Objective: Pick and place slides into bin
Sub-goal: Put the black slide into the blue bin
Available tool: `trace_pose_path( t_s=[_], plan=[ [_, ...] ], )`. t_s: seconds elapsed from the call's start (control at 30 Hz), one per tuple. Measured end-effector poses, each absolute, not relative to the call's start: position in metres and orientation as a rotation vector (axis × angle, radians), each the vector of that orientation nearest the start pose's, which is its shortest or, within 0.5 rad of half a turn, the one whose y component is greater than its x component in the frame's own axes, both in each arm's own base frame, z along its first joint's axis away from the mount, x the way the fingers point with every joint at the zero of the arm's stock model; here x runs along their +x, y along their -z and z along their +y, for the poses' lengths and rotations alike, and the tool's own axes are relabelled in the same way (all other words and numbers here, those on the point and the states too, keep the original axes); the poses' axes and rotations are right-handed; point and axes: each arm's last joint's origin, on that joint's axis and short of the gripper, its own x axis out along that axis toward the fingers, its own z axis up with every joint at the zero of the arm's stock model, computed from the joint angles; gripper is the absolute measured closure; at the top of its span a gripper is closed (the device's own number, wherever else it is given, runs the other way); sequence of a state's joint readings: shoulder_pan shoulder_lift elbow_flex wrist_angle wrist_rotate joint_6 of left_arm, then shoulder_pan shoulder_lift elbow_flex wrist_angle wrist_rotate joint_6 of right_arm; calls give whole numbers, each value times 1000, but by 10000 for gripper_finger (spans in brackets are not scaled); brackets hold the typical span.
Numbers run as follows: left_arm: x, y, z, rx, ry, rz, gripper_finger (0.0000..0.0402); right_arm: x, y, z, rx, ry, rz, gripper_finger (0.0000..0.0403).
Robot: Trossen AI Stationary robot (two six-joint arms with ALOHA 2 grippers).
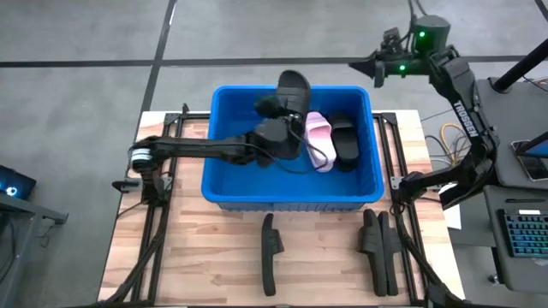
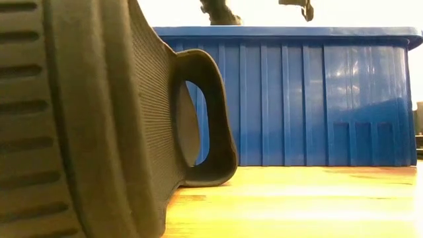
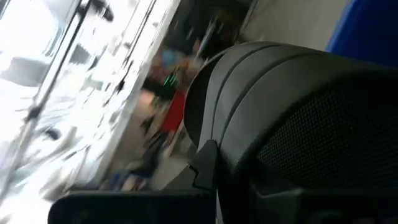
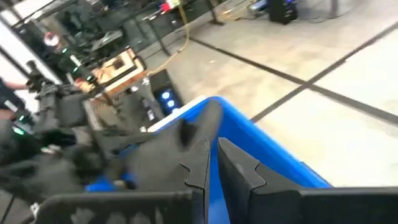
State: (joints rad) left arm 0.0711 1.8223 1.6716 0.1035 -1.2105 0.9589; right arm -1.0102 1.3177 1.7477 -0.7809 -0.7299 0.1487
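While reaching over bin [image 1: 224, 184] | left jaws [image 1: 287, 115] apparently grip black slide [image 1: 294, 88] | right jaws [image 4: 212, 163] closed, raised

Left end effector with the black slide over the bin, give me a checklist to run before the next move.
1. Grip: left end effector shut on the held black slide. Ok.
2. Slide fully over the bin: its far end overlaps the back rim in the high view. Cannot tell.
3. Landing room: one pink slide and a black one lie in the bin's right part, and the left part is bare. Ok.
4. Right end effector: raised behind the bin's back right corner, shut, empty. Ok.
5. Work left: black slides on the table in front of the bin. Ok.
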Motion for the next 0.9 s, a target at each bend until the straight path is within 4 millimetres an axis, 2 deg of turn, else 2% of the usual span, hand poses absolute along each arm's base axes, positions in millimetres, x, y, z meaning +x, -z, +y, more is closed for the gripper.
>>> trace_pose_path(
  t_s=[0.13,0.27,0.4,0.57,0.9],
  plan=[
    [435,-350,60,892,-1240,796,401,140,-486,-187,390,284,206,380],
    [448,-339,59,879,-1302,827,401,139,-487,-187,357,294,207,380],
    [452,-328,59,849,-1370,848,401,140,-487,-187,355,287,209,380],
    [451,-328,61,777,-1414,789,401,139,-487,-187,336,290,211,380],
    [450,-311,61,793,-1401,810,402,139,-487,-187,311,286,214,380]
  ],
)
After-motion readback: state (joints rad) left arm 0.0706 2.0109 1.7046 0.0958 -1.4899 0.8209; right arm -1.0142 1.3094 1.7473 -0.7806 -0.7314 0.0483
